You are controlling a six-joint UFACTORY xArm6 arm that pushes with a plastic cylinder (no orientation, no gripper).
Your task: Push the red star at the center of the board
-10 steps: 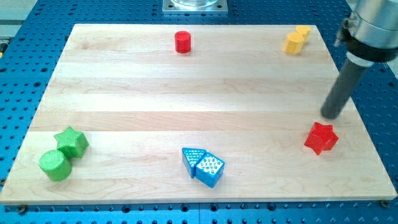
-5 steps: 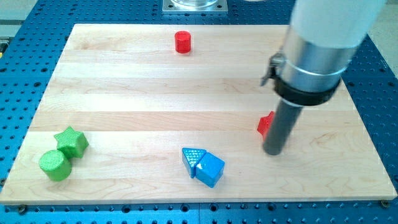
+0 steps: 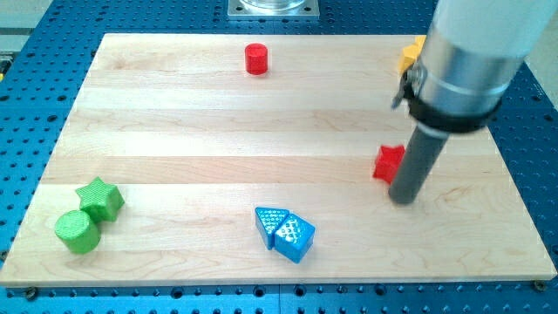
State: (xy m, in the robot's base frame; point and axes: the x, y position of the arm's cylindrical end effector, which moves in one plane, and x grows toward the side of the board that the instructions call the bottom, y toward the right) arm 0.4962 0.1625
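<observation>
The red star (image 3: 387, 163) lies right of the board's middle, partly hidden behind my rod. My tip (image 3: 404, 199) rests on the board just to the star's lower right, touching or nearly touching it. The large arm body fills the view's upper right.
A red cylinder (image 3: 255, 58) stands near the top edge. A yellow block (image 3: 410, 55) peeks out by the arm at the top right. Two blue blocks (image 3: 285, 233) sit together at the bottom centre. A green star (image 3: 100, 197) and a green cylinder (image 3: 77, 231) sit at the bottom left.
The red star has moved from the lower right toward the view's left and upward. My tip swept left pushing it, then shifted back to the right.
</observation>
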